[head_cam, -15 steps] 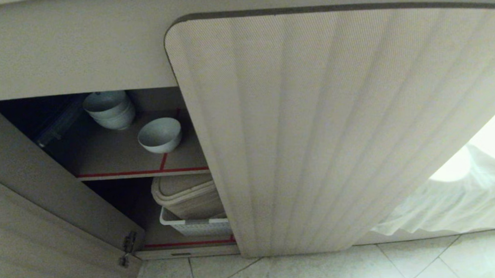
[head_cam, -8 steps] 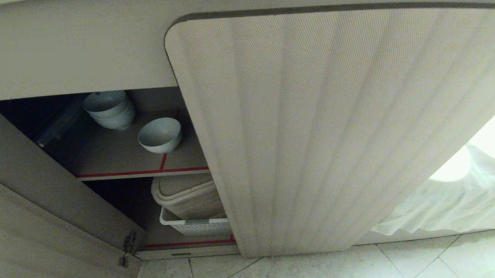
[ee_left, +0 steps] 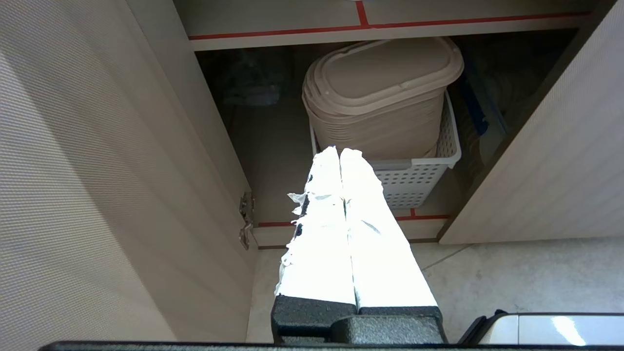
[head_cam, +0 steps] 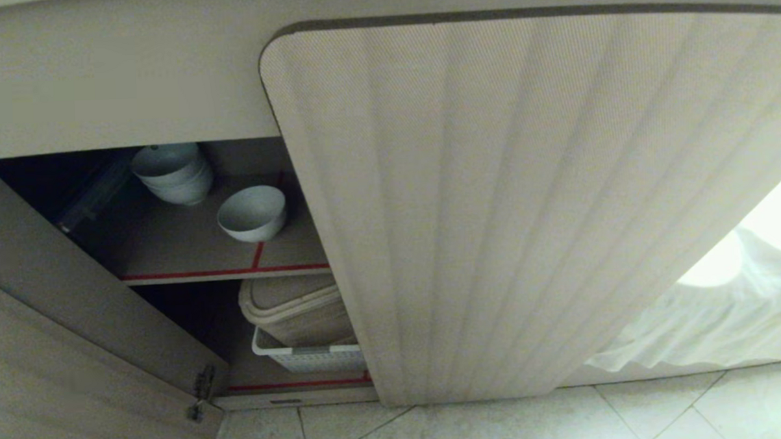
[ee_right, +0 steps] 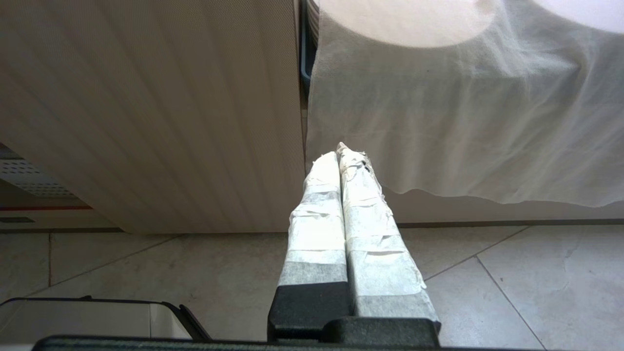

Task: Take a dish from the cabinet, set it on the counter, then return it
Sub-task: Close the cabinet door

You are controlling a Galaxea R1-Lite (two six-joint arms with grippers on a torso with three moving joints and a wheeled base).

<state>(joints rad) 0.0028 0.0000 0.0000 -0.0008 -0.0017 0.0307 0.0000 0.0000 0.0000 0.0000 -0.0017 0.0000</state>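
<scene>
The dish (head_cam: 252, 213) sits upright, mouth up, on the cabinet (head_cam: 532, 195) shelf – unmoved – with both grippers (ee_left: 340, 152) (ee_right: 344, 152) pressed together, empty.

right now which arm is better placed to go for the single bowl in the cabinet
Probably left. The left gripper faces the open cabinet bay, where the dish sits on the upper shelf. The right gripper faces a closed fluted door and hanging cloth.
</scene>
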